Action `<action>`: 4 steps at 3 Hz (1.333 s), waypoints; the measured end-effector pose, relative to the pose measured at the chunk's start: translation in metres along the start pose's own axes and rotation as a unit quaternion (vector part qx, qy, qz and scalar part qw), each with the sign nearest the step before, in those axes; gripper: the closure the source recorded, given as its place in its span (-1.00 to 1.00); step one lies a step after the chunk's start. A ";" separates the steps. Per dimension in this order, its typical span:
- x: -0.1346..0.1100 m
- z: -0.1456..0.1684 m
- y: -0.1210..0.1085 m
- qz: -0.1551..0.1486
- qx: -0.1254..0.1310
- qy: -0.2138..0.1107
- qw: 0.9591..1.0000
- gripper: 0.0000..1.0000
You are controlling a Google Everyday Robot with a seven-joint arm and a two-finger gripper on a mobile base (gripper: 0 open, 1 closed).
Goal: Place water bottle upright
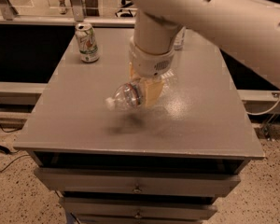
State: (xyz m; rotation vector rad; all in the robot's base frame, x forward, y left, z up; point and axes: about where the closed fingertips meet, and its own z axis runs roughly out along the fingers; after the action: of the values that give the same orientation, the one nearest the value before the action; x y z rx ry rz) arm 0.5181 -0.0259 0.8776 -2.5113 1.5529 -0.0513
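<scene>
The water bottle [126,96] is a clear ribbed plastic bottle with a small white cap and a red, white and blue label band. It lies on its side in the air, cap pointing left, lifted above the grey table top [74,115], with its shadow below it. My gripper [147,90] hangs from the big white arm and is shut on the bottle's body, its tan fingers [151,94] around the bottle's right part.
A green-and-white soda can [87,42] stands at the table's back left. Another bottle [179,38] shows partly behind the arm at the back. The table has drawers below its front edge. A railing and dark gaps run behind and beside the table.
</scene>
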 end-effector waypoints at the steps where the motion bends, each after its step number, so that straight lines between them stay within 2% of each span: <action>1: 0.026 -0.028 -0.019 0.072 -0.005 -0.049 0.996 1.00; 2: 0.045 -0.091 -0.051 0.173 0.076 -0.158 0.969 1.00; 3: 0.056 -0.129 -0.064 0.231 0.145 -0.242 0.931 1.00; 4: 0.065 -0.152 -0.061 0.287 0.208 -0.352 0.866 1.00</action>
State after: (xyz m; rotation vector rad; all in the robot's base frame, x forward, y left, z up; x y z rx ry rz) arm 0.5818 -0.0785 1.0328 -1.4092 1.6335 0.4979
